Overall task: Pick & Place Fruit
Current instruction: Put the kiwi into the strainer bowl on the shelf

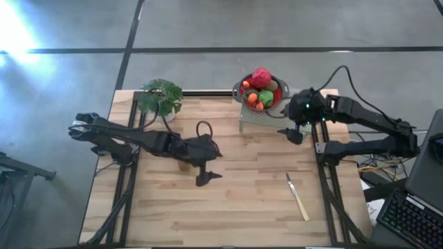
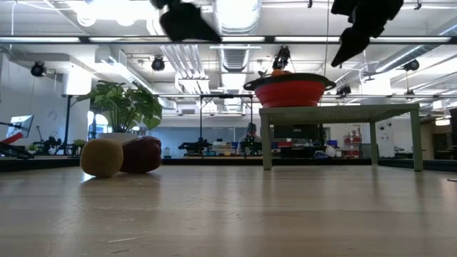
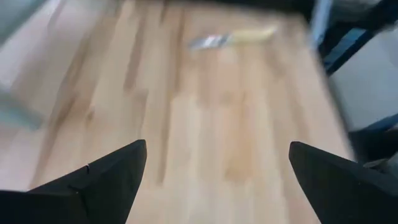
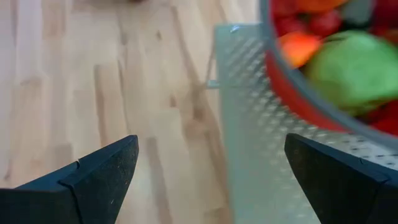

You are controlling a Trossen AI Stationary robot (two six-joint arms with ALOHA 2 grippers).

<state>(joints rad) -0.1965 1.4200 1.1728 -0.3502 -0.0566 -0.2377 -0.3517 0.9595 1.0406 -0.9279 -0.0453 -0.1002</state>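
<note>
A red bowl (image 1: 277, 97) holds the fruit (image 1: 261, 78): a big magenta-red one, orange ones and a green one (image 4: 357, 68). The bowl stands on a small metal stand (image 1: 252, 119) at the table's far side. In the low view, a yellow-brown fruit (image 2: 102, 158) and a dark red fruit (image 2: 142, 154) lie on the table, near the potted plant. My right gripper (image 1: 294, 133) hangs open in the air above the stand's near edge. My left gripper (image 1: 207, 177) hovers open over the middle of the table (image 3: 217, 155), above bare wood.
A leafy potted plant (image 1: 160, 97) stands at the far left of the table. A pale-handled knife (image 1: 299, 198) lies near the table's right side, toward the near edge, and shows ahead of the left gripper as a knife (image 3: 233, 38). Bare wood (image 1: 242, 214) lies along the near edge.
</note>
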